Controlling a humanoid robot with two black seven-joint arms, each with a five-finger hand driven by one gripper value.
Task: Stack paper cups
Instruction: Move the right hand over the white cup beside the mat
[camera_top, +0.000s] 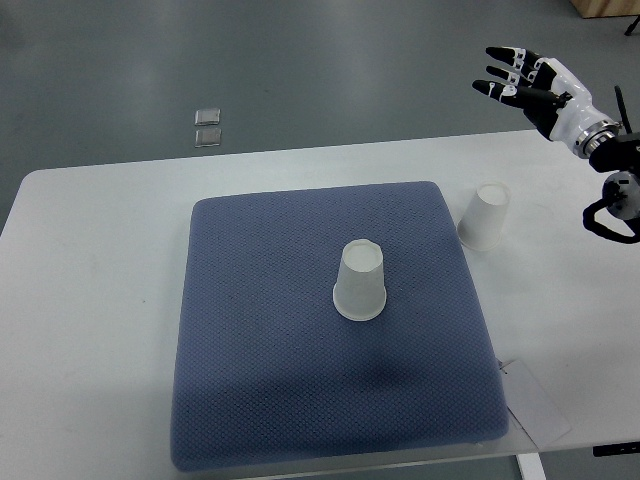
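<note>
You had the right hand (520, 75) raised in the upper right of the frame, its arm entering from the right edge. The fingers were spread and extended toward the left, and they held nothing. The hand sat above and to the right of the nearer cup, well apart from it, so I judged the reach had not yet closed on anything. No left arm showed anywhere in the picture.

Two paper cups were in play, both upside down with the wide rim down and the closed base up. One cup (361, 281) stood near the centre of the blue mat (250, 380), slightly right of the middle. The other cup (485, 216) stood on the bare white table (90, 300), just beside the mat's upper right edge and leaning a little in the view. That second cup was the one closest to your hand, which likely explains why the hand was open and angled that way: it looked posed to come down around the cup's side.

The mat probably served as the working surface, giving the centre cup a soft, non-slip seat to receive the other. Since both cups were inverted, stacking would mean lowering one over the other's base. Nothing was stacked yet, so the task looked to be at its start.
</note>
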